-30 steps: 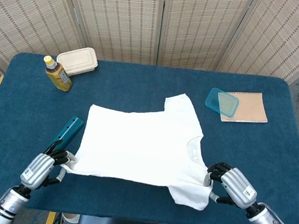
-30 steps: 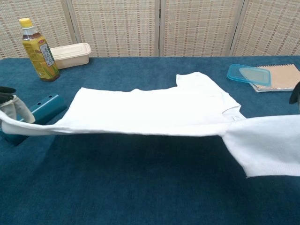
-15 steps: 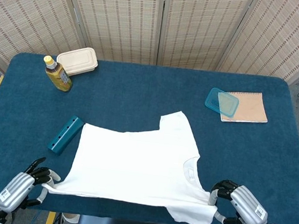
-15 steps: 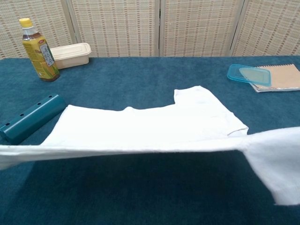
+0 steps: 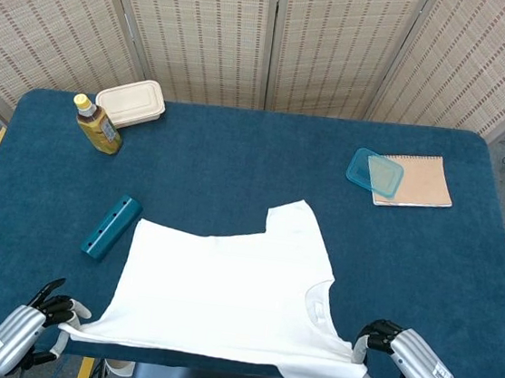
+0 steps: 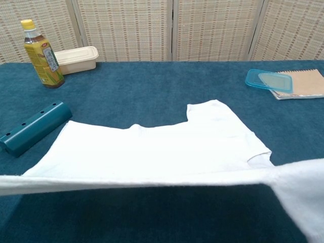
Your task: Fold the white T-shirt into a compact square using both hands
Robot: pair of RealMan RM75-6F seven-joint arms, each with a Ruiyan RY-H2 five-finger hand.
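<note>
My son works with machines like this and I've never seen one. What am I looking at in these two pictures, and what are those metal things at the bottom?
Those metal things are a robot's two mechanical hands, steered remotely by a person. The upper picture looks down from a camera on the robot's head; the other is taken lower, from its chest, so the hands fall outside it.

The left hand and right hand each grip a near corner of a white T-shirt, lifting that edge taut above the blue table while the far part lies flat.

Also on the table: a yellow-capped bottle, a beige lidded box, a teal bar, and a blue lid resting on a tan notebook.
</note>
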